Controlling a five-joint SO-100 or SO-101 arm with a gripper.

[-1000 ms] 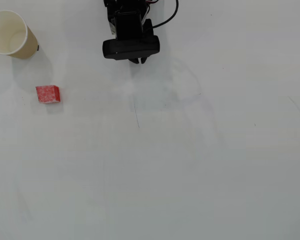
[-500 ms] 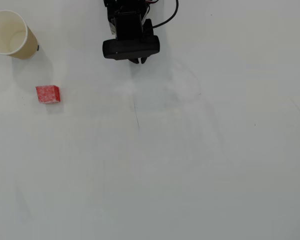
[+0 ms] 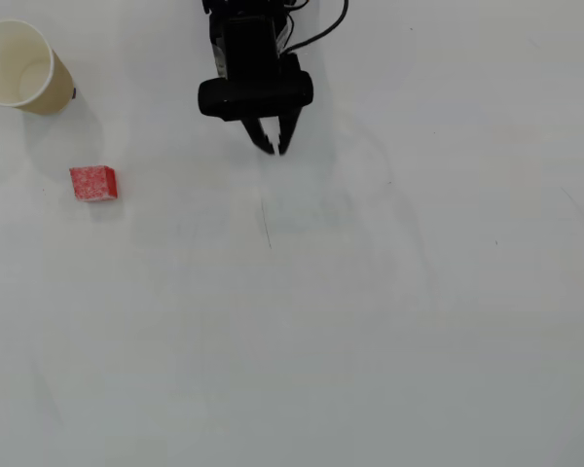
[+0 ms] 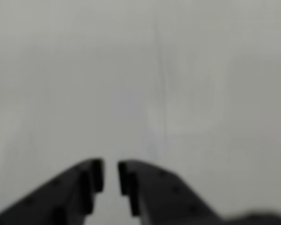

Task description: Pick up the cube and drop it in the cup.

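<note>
We are at the reach, with nothing picked up yet. In the overhead view our black two-finger hand hangs at the top of the white counter, fingertips pointing down the picture. The wrist view shows the two dark fingers drawn near each other with only a narrow slit between them and nothing inside; that view is soft, so we read the hand as nearly clenched and empty rather than fully clamped.

The small red block with whitish speckles lies flat on the counter well to the left of the hand in the overhead view and a little further down the picture than the fingertips. The tan paper cup with its cream inside stands upright further left again, above the block and apart from it. Neither shows in the wrist view, which holds bare counter only.

To do this step well, we should swing the hand leftward across the overhead view, and spread the fingers wide before descending, since the present gap looks too narrow for the block. We would square the fingers to two opposite flat faces, come down from above so the tips straddle the block without nudging it, and close at mid-height. Approaching from the side away from the cup keeps us from knocking it.
</note>
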